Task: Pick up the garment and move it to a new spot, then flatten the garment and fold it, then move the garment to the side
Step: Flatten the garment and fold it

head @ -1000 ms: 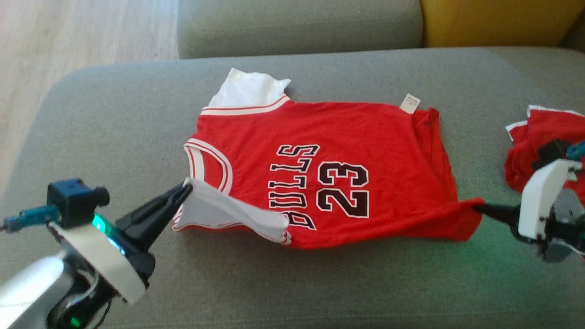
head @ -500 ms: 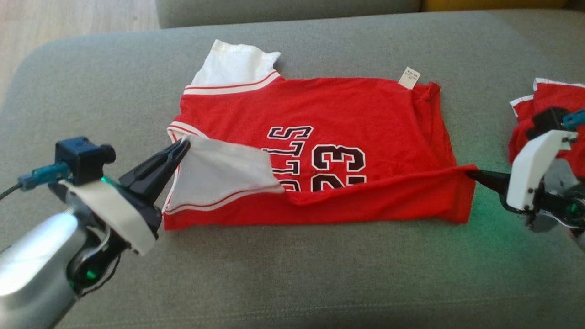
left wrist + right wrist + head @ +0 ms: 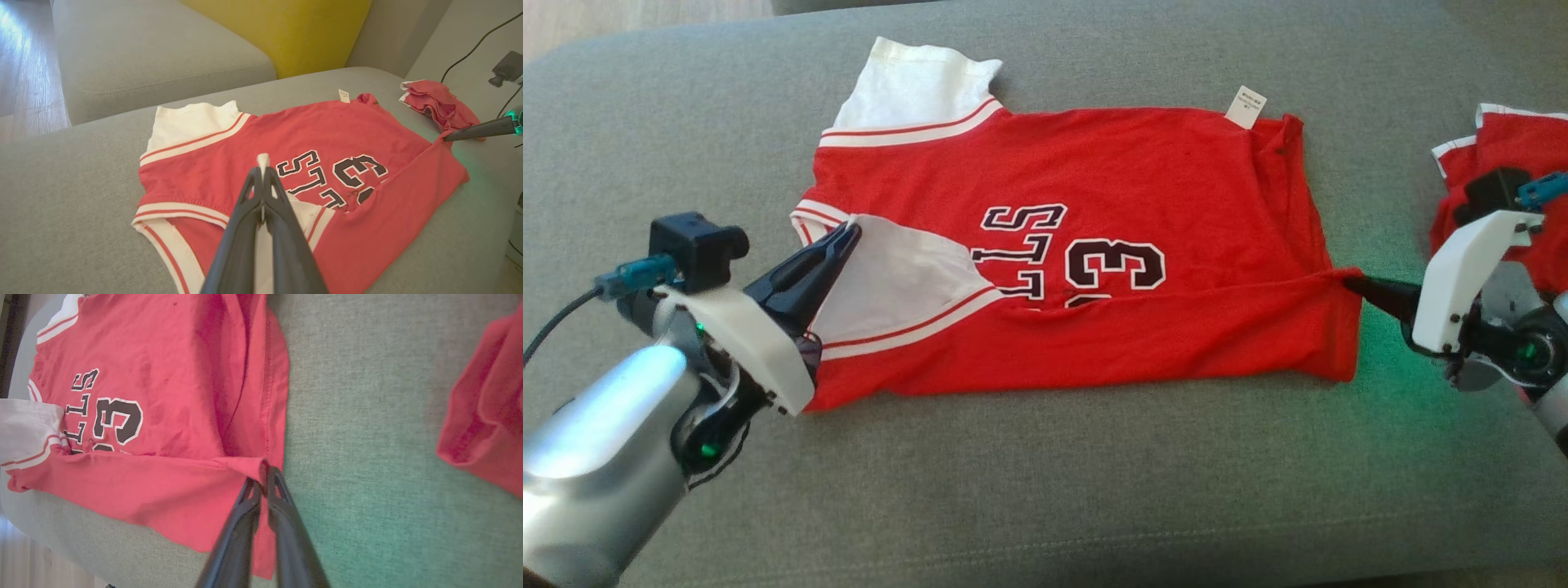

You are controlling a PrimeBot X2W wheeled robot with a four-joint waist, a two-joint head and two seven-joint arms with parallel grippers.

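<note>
Red jersey (image 3: 1160,180) lies on grey sofa seat (image 3: 1045,474), its near edge folded up over part of the lettering. My left pincer (image 3: 848,235) is clenched on the white sleeve (image 3: 907,269); my right pincer (image 3: 1349,282) is clenched on the hem corner (image 3: 1327,286). Second red cloth (image 3: 1515,139) lies just beyond my right pincer

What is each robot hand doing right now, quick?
Left hand: closed, holding the white sleeve of the red cloth Bulls jersey.
Right hand: closed, holding the same jersey's other end.
</note>
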